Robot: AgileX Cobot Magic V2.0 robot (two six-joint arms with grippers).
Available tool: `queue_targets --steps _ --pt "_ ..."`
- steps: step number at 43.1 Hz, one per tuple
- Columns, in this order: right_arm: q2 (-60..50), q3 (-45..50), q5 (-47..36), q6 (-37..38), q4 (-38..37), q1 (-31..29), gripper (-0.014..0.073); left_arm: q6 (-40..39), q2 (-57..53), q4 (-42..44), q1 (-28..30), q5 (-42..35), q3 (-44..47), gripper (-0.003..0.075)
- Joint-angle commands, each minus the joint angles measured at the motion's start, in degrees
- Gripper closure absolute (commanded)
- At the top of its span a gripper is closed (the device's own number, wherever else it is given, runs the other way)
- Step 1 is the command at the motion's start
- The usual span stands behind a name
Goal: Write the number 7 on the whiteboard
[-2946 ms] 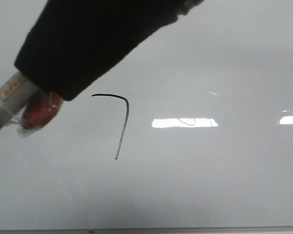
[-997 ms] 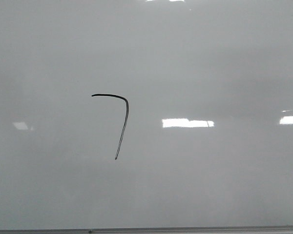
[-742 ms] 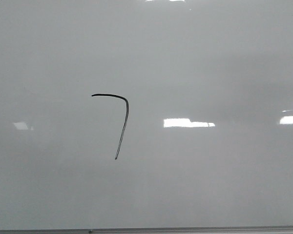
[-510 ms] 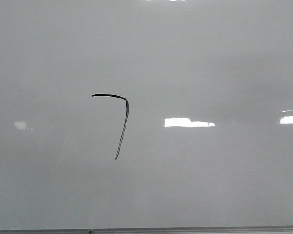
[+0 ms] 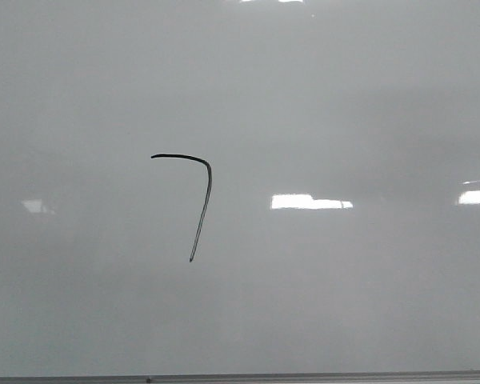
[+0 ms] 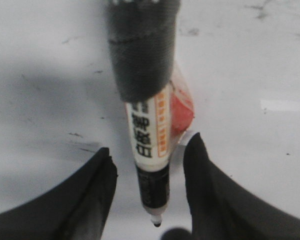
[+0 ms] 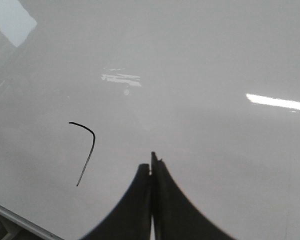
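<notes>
The number 7 point(image 5: 203, 210) is a thin black line left of centre on the glossy whiteboard point(image 5: 344, 304), and it also shows in the right wrist view point(image 7: 87, 160). My left gripper point(image 6: 151, 145) is out of the front view. Its jaws stand apart on either side of a white and black marker point(image 6: 147, 135) bound with black tape higher up. The fingers point(image 6: 97, 175) do not touch the marker. The marker tip point(image 6: 156, 223) hangs just above the whiteboard point(image 6: 50, 60). My right gripper point(image 7: 151, 160) is shut and empty over the whiteboard point(image 7: 215, 75), to the right of the 7.
The board's thin dark lower edge point(image 5: 304, 374) runs along the bottom of the front view. Bright light reflections point(image 5: 310, 202) lie right of the 7. A red lump point(image 6: 182, 107) is taped beside the marker. Faint smudges point(image 6: 82, 147) mark the board near the left gripper.
The left arm with the marker, over the board's upper left 2.9 s ago, has left the front view. The 7 is unchanged. Over the last second only the reflection drifts slightly.
</notes>
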Motion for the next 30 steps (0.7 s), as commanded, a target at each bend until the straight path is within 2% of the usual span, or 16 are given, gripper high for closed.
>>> queue_targets --steps 1,7,17,21,30 --pt "0.15 -1.42 -2.85 -0.20 1.28 -0.35 0.0662 -0.66 -1.53 -0.72 -0.06 -3.62 -1.72 0.0333" --pt "0.15 -1.42 -2.85 -0.20 1.28 -0.35 0.0662 -0.66 -4.34 -0.72 -0.06 -3.06 -1.72 0.0243" --pt "0.15 -1.42 -2.73 -0.20 1.28 -0.35 0.0663 -0.66 -20.86 -0.72 -0.06 1.62 -1.61 0.0252" --pt "0.15 -1.42 -2.49 -0.20 1.28 -0.35 0.0663 -0.66 -29.32 -0.72 -0.06 4.16 -0.97 0.0300" --pt "0.15 -1.42 -2.30 -0.20 1.28 -0.35 0.0663 -0.66 -49.08 -0.72 -0.06 5.46 4.43 0.0508"
